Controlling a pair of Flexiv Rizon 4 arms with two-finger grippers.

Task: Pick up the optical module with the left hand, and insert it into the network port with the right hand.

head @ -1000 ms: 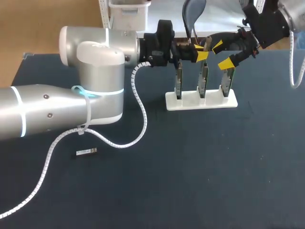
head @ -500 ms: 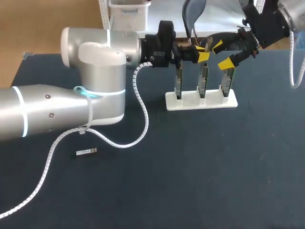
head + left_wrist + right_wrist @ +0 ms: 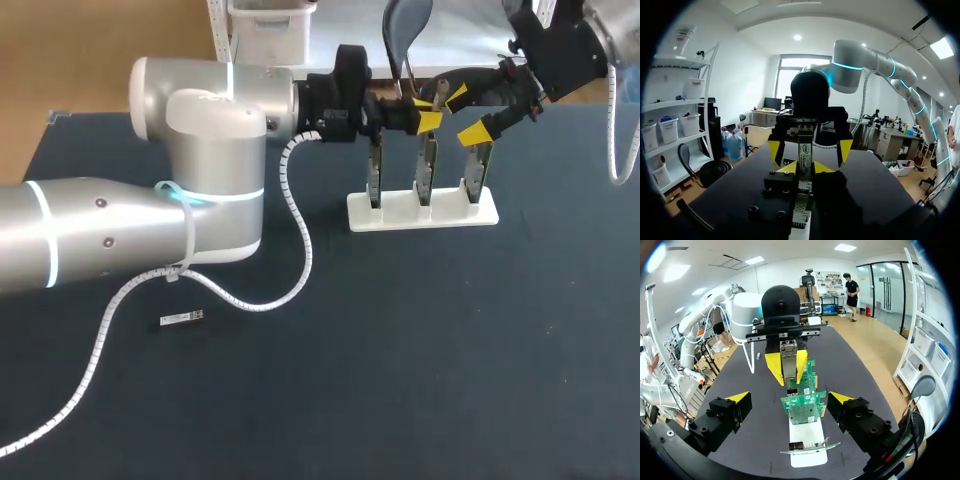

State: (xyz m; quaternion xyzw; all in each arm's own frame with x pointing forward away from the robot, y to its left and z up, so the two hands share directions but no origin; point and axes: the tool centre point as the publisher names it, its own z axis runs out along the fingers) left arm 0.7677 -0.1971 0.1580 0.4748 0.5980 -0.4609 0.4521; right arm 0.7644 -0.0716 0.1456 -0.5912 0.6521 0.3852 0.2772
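optical module (image 3: 789, 362) clamped in left gripper (image 3: 788, 371), just above network card (image 3: 802, 406)

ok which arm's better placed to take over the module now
Right, likely: the right tool is open and faces the optical module, which the left tool grips above the card rack.

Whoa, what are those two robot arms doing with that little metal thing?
The left gripper has a small optical module pinched in its jaws, right above the green circuit cards standing in a white holder. The right gripper faces it with jaws wide open, touching nothing. Another small module lies on the table.
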